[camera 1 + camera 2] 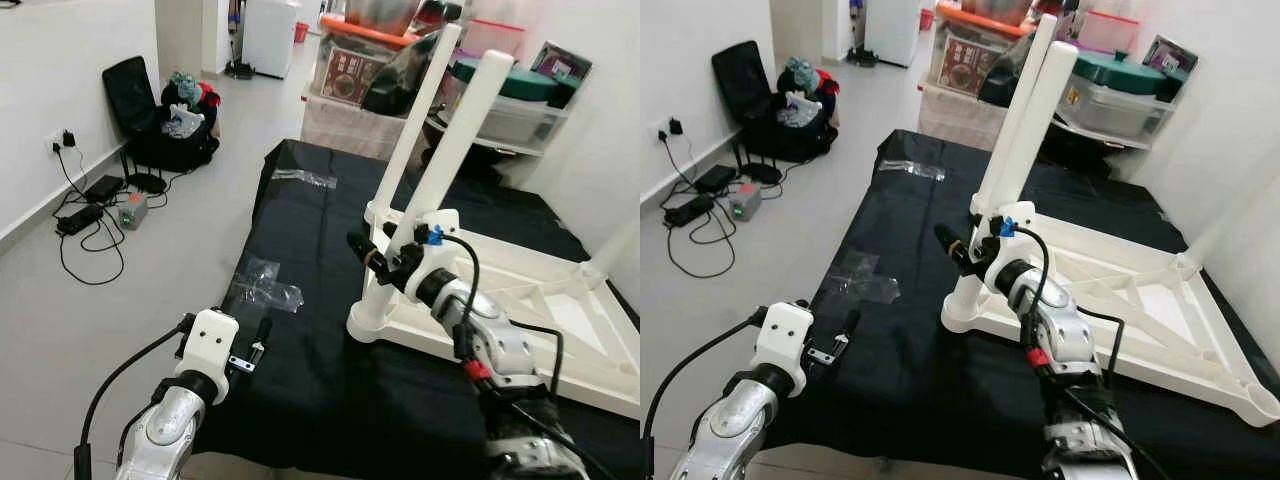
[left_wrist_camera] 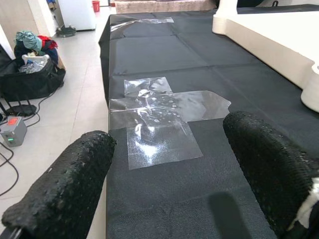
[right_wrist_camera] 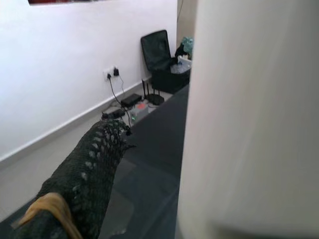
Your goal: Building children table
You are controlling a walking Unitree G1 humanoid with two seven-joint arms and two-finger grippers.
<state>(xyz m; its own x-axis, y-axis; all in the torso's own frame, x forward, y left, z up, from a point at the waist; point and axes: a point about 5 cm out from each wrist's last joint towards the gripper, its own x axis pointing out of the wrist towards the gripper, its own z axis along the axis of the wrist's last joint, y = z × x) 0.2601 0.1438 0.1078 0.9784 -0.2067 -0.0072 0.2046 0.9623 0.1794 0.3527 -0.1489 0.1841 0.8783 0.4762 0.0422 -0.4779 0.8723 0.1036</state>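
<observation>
Between right jaws: table leg (image 1: 395,262) (upright)

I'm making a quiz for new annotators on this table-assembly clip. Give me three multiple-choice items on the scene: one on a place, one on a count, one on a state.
1. Where does the upturned white tabletop lie?
A. On the black cloth
B. On the bare floor
C. On the shelf behind

2. How many white legs stand up at the corner next to the right claw?
A. None
B. One
C. Four

3. What is the state of the left claw?
A. Shut on a leg
B. Shut on tape
C. Open, holding nothing

Answers:
1. A: the black cloth shows all round the tabletop.
2. B: one white tube rises there.
3. C: the left wrist view shows its fingers spread apart above clear plastic film.
</observation>
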